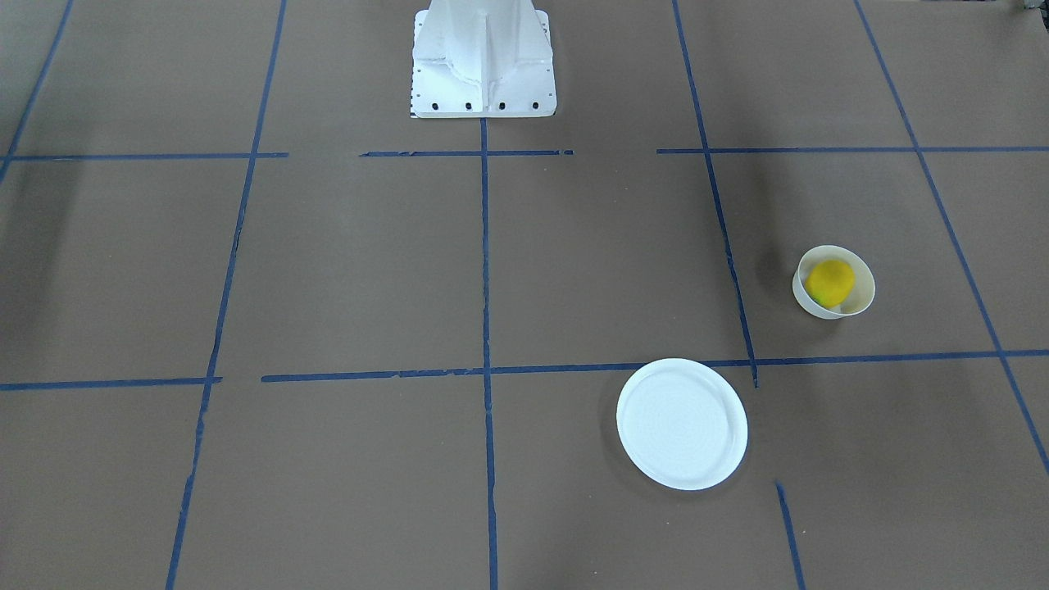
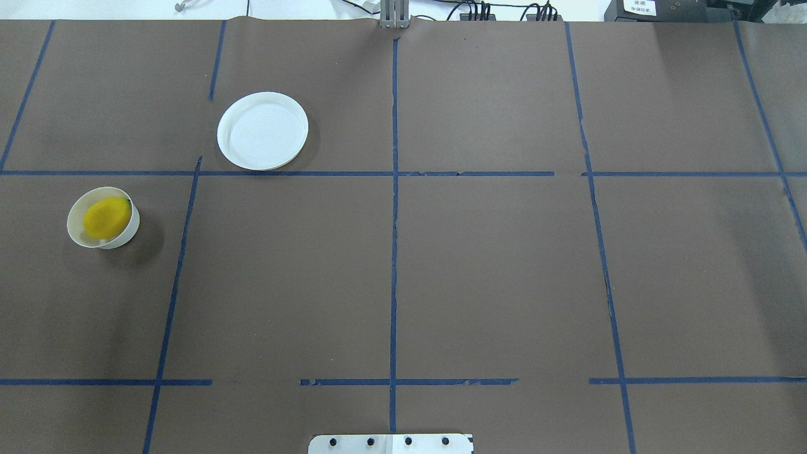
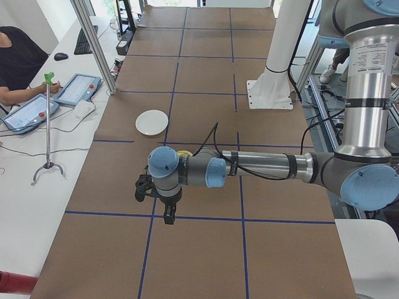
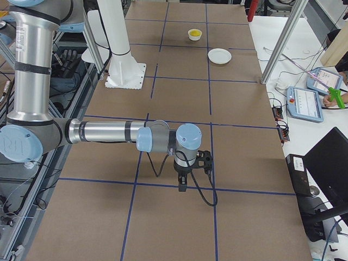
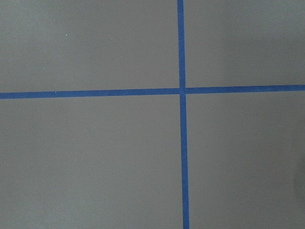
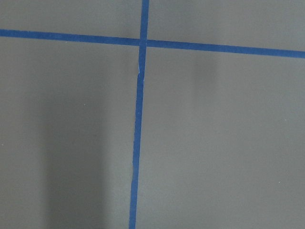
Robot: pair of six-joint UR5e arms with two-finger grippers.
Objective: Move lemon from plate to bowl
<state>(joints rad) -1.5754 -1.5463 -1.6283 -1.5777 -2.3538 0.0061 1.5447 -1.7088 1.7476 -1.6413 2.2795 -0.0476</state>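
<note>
The lemon (image 1: pixel 829 283) lies inside the small white bowl (image 1: pixel 813 306), in the overhead view at the left, lemon (image 2: pixel 107 217) in bowl (image 2: pixel 124 237). The flat white plate (image 1: pixel 682 424) is empty and stands apart from the bowl; it also shows in the overhead view (image 2: pixel 263 130). My left gripper (image 3: pixel 168 218) shows only in the exterior left view, hanging above the table near the bowl; I cannot tell whether it is open or shut. My right gripper (image 4: pixel 182 188) shows only in the exterior right view, far from both dishes; I cannot tell its state either. Both wrist views show only brown paper and blue tape.
The robot's white base (image 1: pixel 482 57) stands at the table's middle edge. Blue tape lines (image 2: pixel 394 221) cross the brown table cover. A side desk with tablets (image 3: pixel 78 88) and a metal post (image 3: pixel 96 47) lies beyond the plate's side of the table.
</note>
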